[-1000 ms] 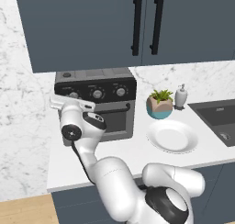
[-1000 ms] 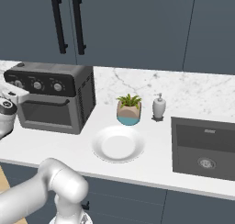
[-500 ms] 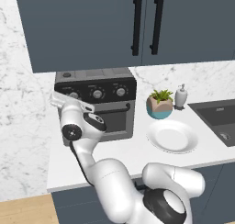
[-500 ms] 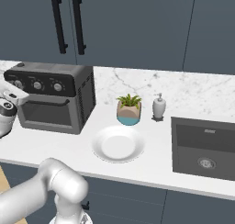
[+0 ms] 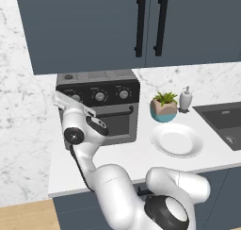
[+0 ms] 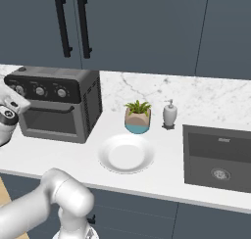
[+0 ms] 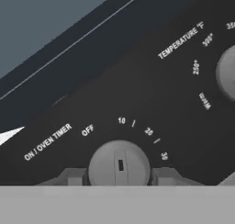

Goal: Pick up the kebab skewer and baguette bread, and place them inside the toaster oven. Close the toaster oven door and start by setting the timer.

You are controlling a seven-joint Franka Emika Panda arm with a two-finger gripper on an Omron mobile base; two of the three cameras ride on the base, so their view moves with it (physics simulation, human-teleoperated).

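Observation:
The toaster oven point(image 5: 99, 111) point(image 6: 54, 106) stands on the counter against the wall. Its door point(image 5: 115, 123) point(image 6: 49, 123) is closed upright, with the bar handle across its top. My gripper point(image 5: 71, 99) point(image 6: 18, 93) point(image 7: 119, 176) is at the left end of the black knob panel. In the hand view the grey timer knob point(image 7: 119, 165), labelled ON / OVEN TIMER, sits between my two fingertips point(image 7: 73, 176), which press on its sides. Its mark points up, at the 10. The kebab skewer and the baguette bread are out of view.
An empty white plate point(image 5: 176, 140) point(image 6: 126, 153) lies right of the oven. Behind it are a potted plant point(image 5: 164, 106) point(image 6: 137, 118) and a soap dispenser point(image 5: 186, 98) point(image 6: 169, 114). A sink point(image 6: 218, 152) sits at the right, and dark cabinets point(image 5: 141, 21) hang above.
My arm's elbow joint has swung a little to the left while the hand stayed at the oven's left knob. The oven, door and plate have not moved.

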